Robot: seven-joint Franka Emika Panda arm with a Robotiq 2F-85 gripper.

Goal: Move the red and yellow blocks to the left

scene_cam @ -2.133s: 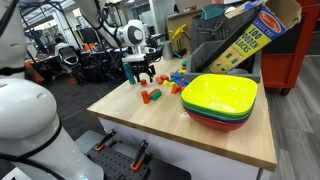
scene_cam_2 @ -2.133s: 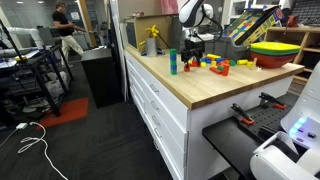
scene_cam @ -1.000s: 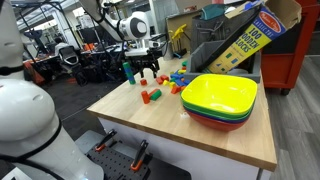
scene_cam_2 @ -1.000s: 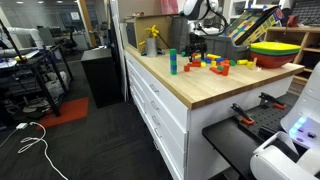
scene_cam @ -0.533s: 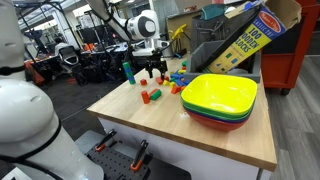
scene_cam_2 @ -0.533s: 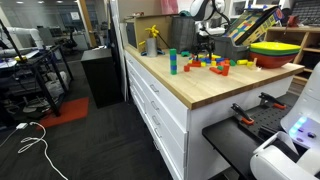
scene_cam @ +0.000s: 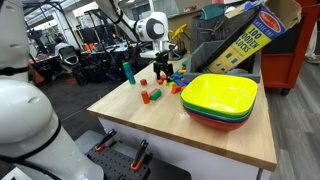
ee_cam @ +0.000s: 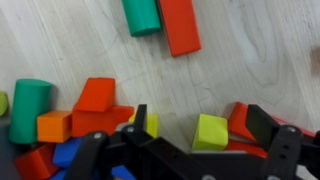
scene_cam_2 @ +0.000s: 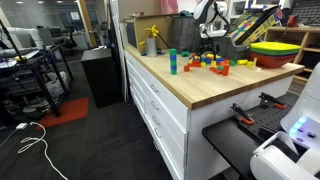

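My gripper (ee_cam: 200,150) spread wide, empty, over the pile | red block (ee_cam: 97,95), yellow-orange block (ee_cam: 55,126) not yet moved, I judge

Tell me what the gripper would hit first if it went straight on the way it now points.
Probably the yellow-green block. In the wrist view it lies between the open fingers of the gripper, with a red block beside it. I cannot tell how high the gripper is above the pile.
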